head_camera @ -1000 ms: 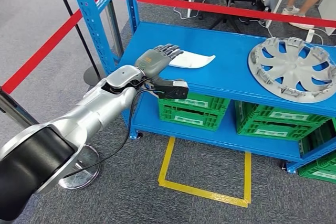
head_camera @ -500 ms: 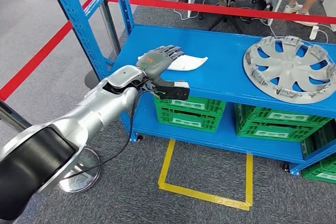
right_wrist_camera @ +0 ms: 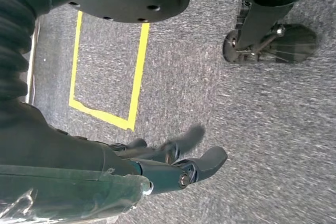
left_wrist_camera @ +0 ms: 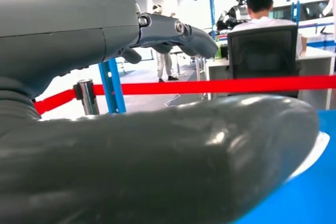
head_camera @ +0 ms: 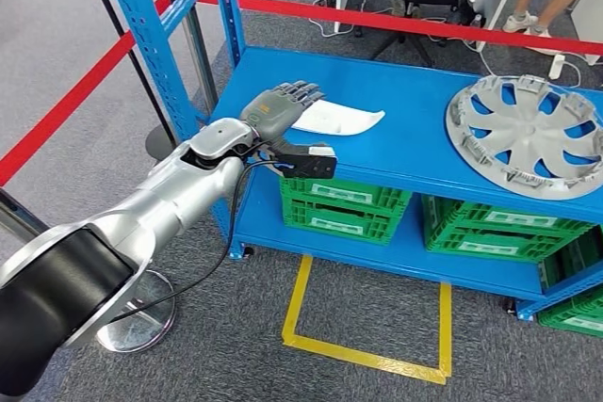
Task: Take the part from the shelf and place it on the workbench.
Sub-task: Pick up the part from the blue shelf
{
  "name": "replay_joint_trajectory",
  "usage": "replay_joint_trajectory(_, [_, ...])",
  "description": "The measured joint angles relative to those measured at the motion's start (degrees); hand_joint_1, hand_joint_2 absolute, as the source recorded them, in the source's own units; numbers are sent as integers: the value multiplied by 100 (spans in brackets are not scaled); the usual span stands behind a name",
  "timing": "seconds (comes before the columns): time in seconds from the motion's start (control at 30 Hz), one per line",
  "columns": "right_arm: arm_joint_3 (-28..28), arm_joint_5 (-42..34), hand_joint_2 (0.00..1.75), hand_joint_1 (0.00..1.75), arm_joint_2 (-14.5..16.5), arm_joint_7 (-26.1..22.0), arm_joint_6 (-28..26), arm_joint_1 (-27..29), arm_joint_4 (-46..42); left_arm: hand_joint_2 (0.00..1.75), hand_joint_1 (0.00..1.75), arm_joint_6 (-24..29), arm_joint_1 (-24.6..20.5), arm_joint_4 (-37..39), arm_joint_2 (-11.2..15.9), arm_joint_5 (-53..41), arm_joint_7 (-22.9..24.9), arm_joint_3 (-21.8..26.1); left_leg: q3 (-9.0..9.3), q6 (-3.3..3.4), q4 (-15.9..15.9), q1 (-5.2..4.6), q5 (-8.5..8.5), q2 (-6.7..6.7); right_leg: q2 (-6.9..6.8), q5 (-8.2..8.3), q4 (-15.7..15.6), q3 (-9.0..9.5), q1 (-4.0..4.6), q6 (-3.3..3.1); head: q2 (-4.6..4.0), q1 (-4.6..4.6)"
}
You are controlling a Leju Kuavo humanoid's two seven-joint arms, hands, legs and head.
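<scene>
head view: left hand (head_camera: 281,104) flat over part (head_camera: 341,118).

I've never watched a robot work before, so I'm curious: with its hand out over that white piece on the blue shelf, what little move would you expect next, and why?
Probably the left hand should lower a little and close on the near end of the white part. Its fingers are spread over that end without gripping it, and the part lies flat on the blue shelf. Whether they already touch it is unclear.
</scene>
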Motion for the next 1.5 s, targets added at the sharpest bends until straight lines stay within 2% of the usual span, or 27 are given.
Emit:
replay_joint_trajectory(0.1, [0,-23,175,0,0,-20,-5,-25,0,0,0,-34,-14,0,-38,-2,4,-3,56,60,-4,-1,-46,-3,-18,-453,1115,-582,8,30,0,38])
replay_joint_trajectory(0.13, [0,-31,175,0,-1,-26,-6,-31,0,0,0,-49,-12,0,-52,-4,4,-6,77,66,-1,-5,-66,-4,-18,-490,1379,-754,10,35,0,38])
replay_joint_trajectory(0.17, [0,-38,175,0,-2,-31,-8,-33,0,0,0,-59,-11,0,-65,-5,4,-9,103,65,1,-6,-90,-5,-19,-416,1438,-833,12,39,0,39])
replay_joint_trajectory(0.2, [-1,-40,175,0,-3,-33,-8,-33,0,0,0,-68,-14,0,-79,-7,4,-11,142,56,3,-5,-119,-8,-20,-217,1241,-787,10,39,0,39])
replay_joint_trajectory(0.27, [-2,-43,175,0,-7,-32,-7,-31,0,0,0,-78,-28,0,-101,-7,4,-11,235,17,8,-5,-191,-15,-25,269,462,-471,6,37,0,41])
replay_joint_trajectory(0.33, [-1,-43,175,0,-7,-34,-5,-38,0,0,0,-83,-58,1,-116,-8,10,-13,282,-37,25,-22,-245,-20,-20,476,-108,-207,5,15,0,38])
replay_joint_trajectory(0.43, [-2,-43,175,0,-10,-44,-2,-51,0,0,0,-92,-88,2,-136,-10,21,-20,297,-109,3,-28,-272,-21,-3,438,-202,-146,9,-74,0,22])
replay_joint_trajectory(0.5, [-5,-43,175,0,-13,-51,2,-58,0,0,0,-97,-109,3,-138,-9,21,-22,233,-172,172,-24,-400,-9,-2,419,-216,-109,-7,-141,0,3])
replay_joint_trajectory(0.53, [-7,-43,175,0,-13,-50,5,-63,0,0,0,-98,-120,3,-135,-8,21,-22,108,-200,428,-21,-531,-2,-4,408,-224,-86,-16,-168,0,-9])
replay_joint_trajectory(0.6, [-7,-43,175,0,-14,-37,10,-66,0,0,0,-111,-117,7,-128,-7,21,-28,-325,-233,1209,-15,-823,7,-11,377,-224,-55,-15,-204,0,-28])
replay_joint_trajectory(0.67, [-7,-43,175,0,-16,-25,13,-50,0,0,0,-123,-85,10,-119,-7,21,-41,-653,-233,1661,-13,-840,9,-13,348,-224,-24,-13,-220,0,-30])
replay_joint_trajectory(0.7, [-7,-43,175,0,-17,-22,14,-40,0,0,0,-125,-75,12,-114,-7,21,-47,-660,-219,1566,-14,-683,10,-8,333,-224,-3,-12,-220,0,-31])
replay_joint_trajectory(0.73, [-8,-43,175,0,-17,-22,14,-31,0,0,0,-125,-73,13,-109,-7,21,-51,-556,-195,1268,-16,-446,10,-1,317,-224,22,-11,-215,0,-32])
replay_joint_trajectory(0.8, [-9,-43,175,0,-16,-21,20,-21,0,0,0,-125,-97,14,-98,-7,21,-52,-218,-134,483,-31,-30,13,15,277,-219,59,1,-187,0,-36])
replay_joint_trajectory(0.83, [-9,-44,175,0,-16,-21,23,-19,0,0,0,-125,-111,15,-98,-8,21,-53,-92,-112,206,-38,59,14,20,258,-217,65,10,-166,0,-33])
replay_joint_trajectory(0.9, [-9,-46,175,0,-15,-20,28,-14,0,0,0,-130,-122,15,-103,-11,21,-59,1,-75,-3,-54,44,8,23,232,-232,70,20,-109,0,-31])
replay_joint_trajectory(1.0, [-9,-55,175,0,-15,-19,29,-5,0,0,0,-140,-122,17,-103,-13,21,-63,41,1,-57,-30,38,2,1,136,-136,30,13,-19,1,-18])
replay_joint_trajectory(1.03, [-9,-58,175,0,-15,-21,32,-4,0,0,0,-148,-126,17,-107,-13,21,-64,61,26,-74,-16,37,2,-8,20,84,-77,13,5,1,-6])
replay_joint_trajectory(1.1, [-9,-66,175,0,-16,-30,37,-3,0,0,0,-177,-119,20,-126,-14,21,-72,83,59,-74,-13,12,1,-18,-305,841,-474,12,37,1,19])
replay_joint_trajectory(1.13, [-10,-69,175,0,-16,-34,39,-3,0,0,0,-191,-103,22,-133,-15,21,-78,95,65,-73,-14,-3,0,-18,-410,1195,-681,11,51,0,21])
replay_joint_trajectory(1.17, [-11,-72,175,0,-18,-36,40,0,0,0,0,-199,-84,24,-137,-15,21,-84,112,64,-71,-13,-21,0,-19,-412,1384,-815,11,63,0,22])
replay_joint_trajectory(1.2, [-13,-73,175,0,-20,-38,41,4,0,0,0,-201,-69,25,-139,-15,21,-90,137,56,-68,-9,-44,0,-20,-292,1347,-842,7,74,0,22])
replay_joint_trajectory(1.23, [-14,-73,175,0,-23,-38,42,8,0,0,0,-202,-61,26,-142,-16,23,-94,171,40,-60,-1,-73,-1,-24,-72,1076,-750,-1,86,0,21])
replay_joint_trajectory(1.27, [-15,-73,175,0,-26,-39,43,13,0,0,0,-203,-60,26,-145,-16,27,-97,211,15,-46,10,-111,-2,-30,185,660,-580,-15,102,0,22])
replay_joint_trajectory(1.33, [-16,-73,175,0,-19,-43,48,12,4,0,0,-213,-77,26,-148,-17,44,-102,261,-48,1,2,-187,-9,-21,461,-29,-241,-26,96,0,36])
replay_joint_trajectory(1.37, [-17,-74,175,0,-14,-45,50,10,7,0,0,-219,-84,26,-149,-18,52,-106,272,-74,13,-7,-209,-13,-11,478,-178,-156,-25,66,0,33])
replay_joint_trajectory(1.5, [-22,-78,175,0,-11,-45,53,18,7,0,0,-226,-100,25,-152,-30,77,-119,259,-164,82,-6,-302,-5,11,414,-191,-112,-18,-117,0,-7])
